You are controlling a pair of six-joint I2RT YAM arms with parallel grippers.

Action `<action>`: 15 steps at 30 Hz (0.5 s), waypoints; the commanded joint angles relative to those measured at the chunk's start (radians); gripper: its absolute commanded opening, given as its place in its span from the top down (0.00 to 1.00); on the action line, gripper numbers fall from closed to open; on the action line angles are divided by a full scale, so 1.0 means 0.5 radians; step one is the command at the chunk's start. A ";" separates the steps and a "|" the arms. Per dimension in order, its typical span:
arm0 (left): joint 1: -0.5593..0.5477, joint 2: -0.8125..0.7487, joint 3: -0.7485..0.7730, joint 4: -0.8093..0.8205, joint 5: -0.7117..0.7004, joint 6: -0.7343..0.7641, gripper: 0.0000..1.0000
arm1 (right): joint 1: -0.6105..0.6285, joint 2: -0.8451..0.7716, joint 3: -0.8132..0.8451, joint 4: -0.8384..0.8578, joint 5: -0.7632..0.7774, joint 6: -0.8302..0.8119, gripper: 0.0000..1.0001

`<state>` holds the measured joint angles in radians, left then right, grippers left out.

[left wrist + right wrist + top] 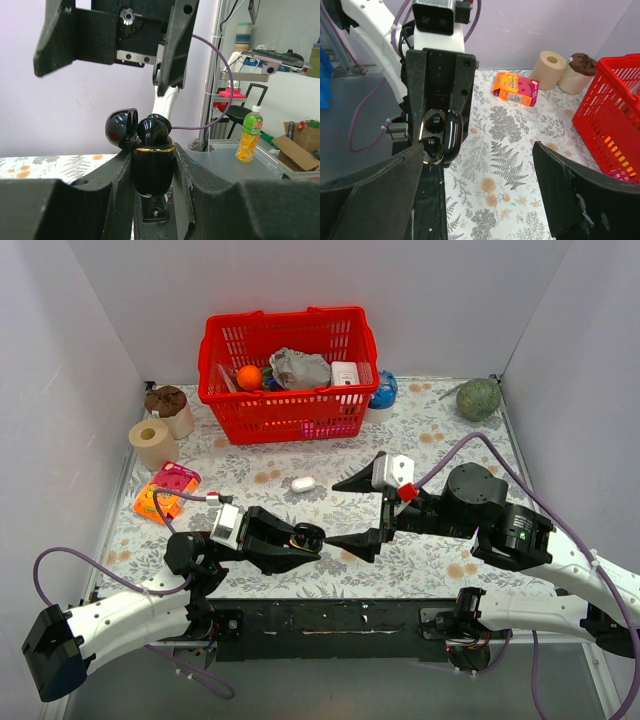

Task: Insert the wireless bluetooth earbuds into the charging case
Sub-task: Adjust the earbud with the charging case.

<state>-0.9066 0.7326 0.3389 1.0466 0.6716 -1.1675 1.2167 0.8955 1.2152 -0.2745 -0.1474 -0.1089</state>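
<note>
The left gripper (152, 176) has its jaws closed in on the charging case (152, 165), one finger pressed against each side of the black body, so the case sits squarely between them with its mouth turned toward the other arm. Its lid (121, 129) is swung back on the hinge. The earbuds (434, 120) sit side by side in the two wells inside the gold-trimmed rim; in the left wrist view one of them rises a little above that rim.

The right gripper (358, 512) faces the case with its jaws spread wide and nothing between them. Its fingertips are just beside the case, not touching it, and from the right wrist view the case lies beyond the left fingertip rather than in the gap.

Both grippers meet above the near edge of the desk (430, 440), slightly left of its centre. A white pill-shaped case (302, 483) lies on the floral cloth toward the middle. A pink and orange box (165, 490) and a toilet roll (152, 443) are by the left edge. A red basket (285, 415) stands at the far edge, and a green rounded object (478, 398) sits in the far right corner.
</note>
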 commanded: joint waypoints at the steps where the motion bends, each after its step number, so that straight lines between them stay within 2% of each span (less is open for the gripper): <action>1: -0.003 -0.039 0.012 -0.010 -0.067 0.043 1.00 | -0.004 0.028 0.073 -0.061 -0.159 -0.006 0.04; 15: -0.003 -0.026 0.006 0.024 -0.049 0.013 1.00 | -0.004 0.053 0.033 0.000 -0.122 0.012 0.03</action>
<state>-0.9066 0.7254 0.3389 1.0470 0.6590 -1.1606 1.2167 0.9230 1.2152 -0.3264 -0.2089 -0.1085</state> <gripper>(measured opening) 0.286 0.969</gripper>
